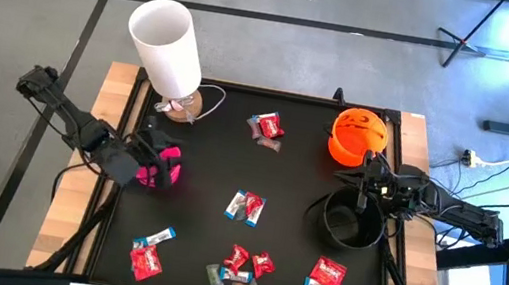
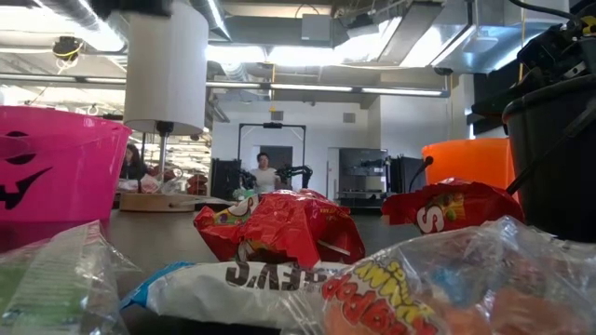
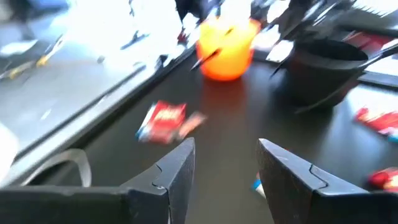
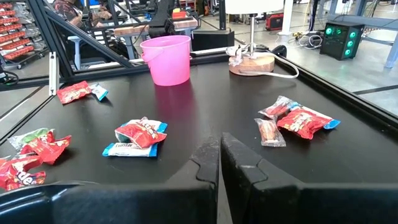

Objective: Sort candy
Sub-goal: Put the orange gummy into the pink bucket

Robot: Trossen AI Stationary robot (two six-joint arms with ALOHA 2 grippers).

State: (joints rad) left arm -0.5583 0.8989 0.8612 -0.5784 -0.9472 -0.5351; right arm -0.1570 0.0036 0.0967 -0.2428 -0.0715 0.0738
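My left arm reached in from the table's left edge, wrist angled twd the middle. Left gripper point(image 3: 225, 177) had its fingers point(image 3: 177, 174) spread apart, nothing btwn them. My right arm came in from the right edge, gripper by the black bowl. Right gripper point(image 4: 219, 163) had fingers pressed tight together, empty.

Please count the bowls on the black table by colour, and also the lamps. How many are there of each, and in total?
pink bowl: 1
orange bowl: 1
black bowl: 1
white lamp: 1
Total: 4
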